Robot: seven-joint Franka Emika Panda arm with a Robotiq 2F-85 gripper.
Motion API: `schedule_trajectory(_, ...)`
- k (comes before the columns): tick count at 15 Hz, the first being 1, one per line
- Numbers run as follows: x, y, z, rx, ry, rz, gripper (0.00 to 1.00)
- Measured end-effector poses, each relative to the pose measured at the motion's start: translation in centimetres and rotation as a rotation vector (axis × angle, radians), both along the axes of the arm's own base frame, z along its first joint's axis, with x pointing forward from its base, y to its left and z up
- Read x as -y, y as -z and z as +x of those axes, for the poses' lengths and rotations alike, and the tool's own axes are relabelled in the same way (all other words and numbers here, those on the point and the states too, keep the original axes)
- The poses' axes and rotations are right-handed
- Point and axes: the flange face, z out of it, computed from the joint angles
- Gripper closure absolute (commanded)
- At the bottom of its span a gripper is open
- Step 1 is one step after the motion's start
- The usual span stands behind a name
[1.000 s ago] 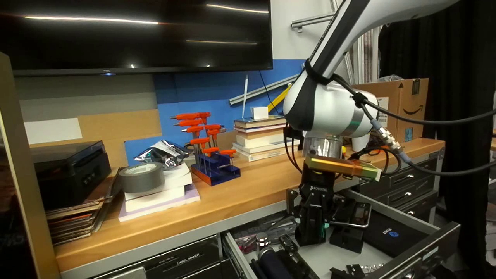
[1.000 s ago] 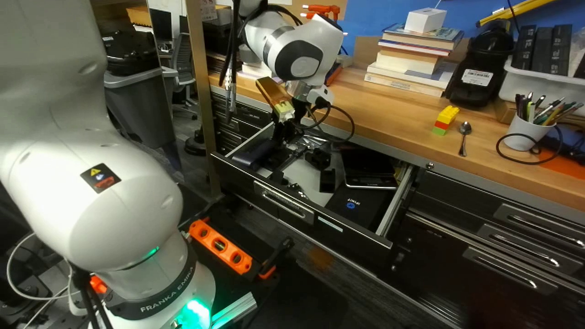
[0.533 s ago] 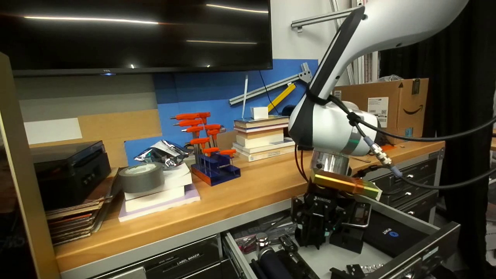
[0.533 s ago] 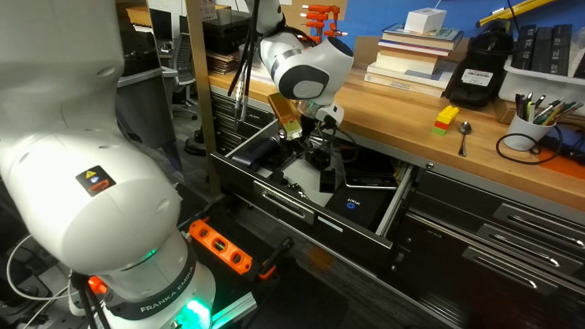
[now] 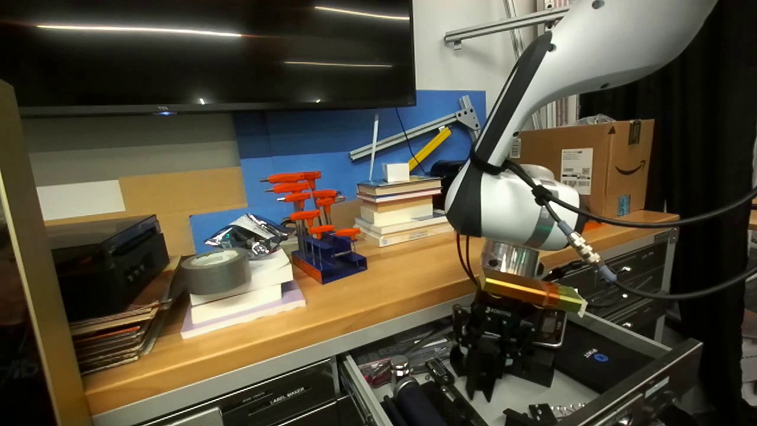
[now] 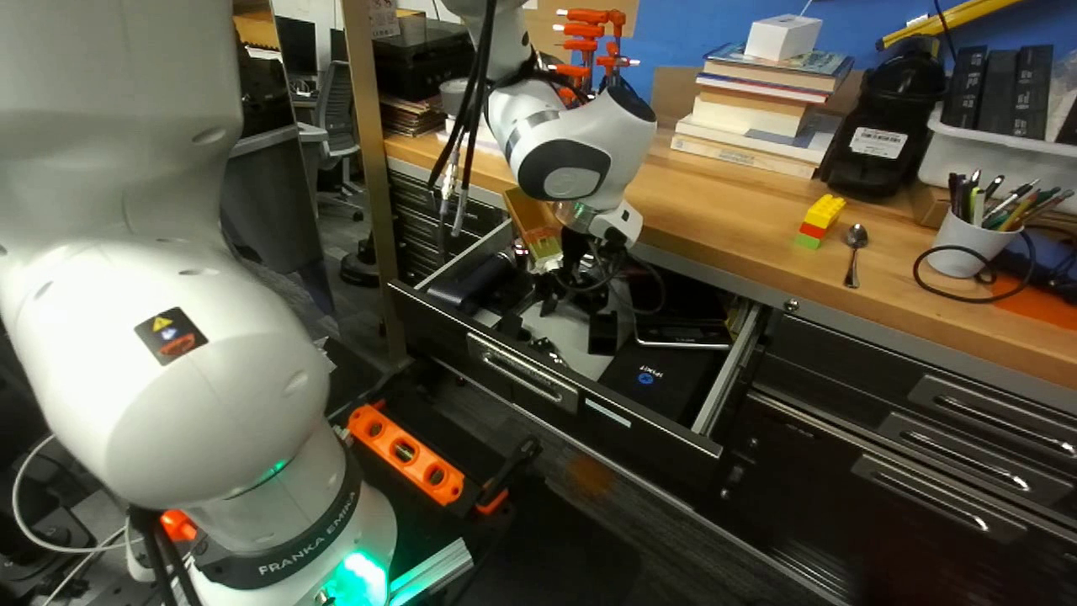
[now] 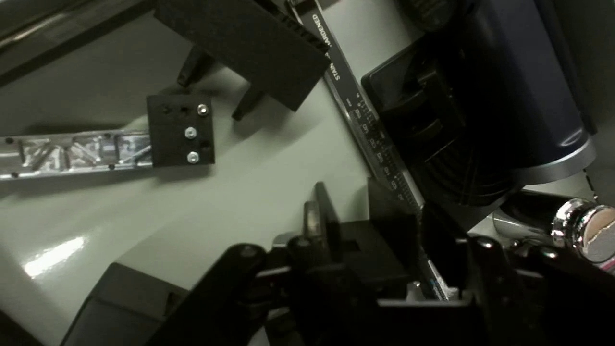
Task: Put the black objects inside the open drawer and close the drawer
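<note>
The drawer (image 6: 648,438) is standing pulled out below the front edge of the tabletop (image 5: 390,284). In an exterior view its front panel (image 5: 677,376) is running out of frame at the bottom.

The gripper (image 7: 384,230) is pointing down over the drawer, just beyond the tabletop's front edge. In the wrist view its fingers (image 7: 444,240) are standing apart, and a black part (image 7: 370,262) is showing between them. The gripper itself is covering the lower portion of that part; whether the fingers are pressing on it or merely standing above it cannot be told. In an exterior view the fingertips are standing out against the light drawer floor behind them.

A pronged black piece (image 7: 259,48), cut off by the top of the wrist view, and a black block (image 6: 603,334) are lying inside the drawer, forward of the tabletop's front edge. A graduated steel rule (image 7: 365,122) is passing partly behind the gripper.

In both exterior views the arm (image 6: 559,164) is masking a length of the tabletop. Near the tabletop's far corner, a cardboard box (image 5: 630,165) is standing partly hidden behind the arm.
</note>
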Motion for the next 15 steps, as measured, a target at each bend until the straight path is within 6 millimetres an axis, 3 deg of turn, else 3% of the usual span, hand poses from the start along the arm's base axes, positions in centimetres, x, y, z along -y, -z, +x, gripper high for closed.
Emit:
schedule_trajectory(2,0.2,0.0,0.0,0.004,0.006,-0.003,0.00)
schedule_trajectory(10,0.8,-0.7,0.5,0.029,0.011,-0.032,0.00)
schedule_trajectory(15,-2.1,-2.8,1.0,0.022,-0.106,-0.192,0.00)
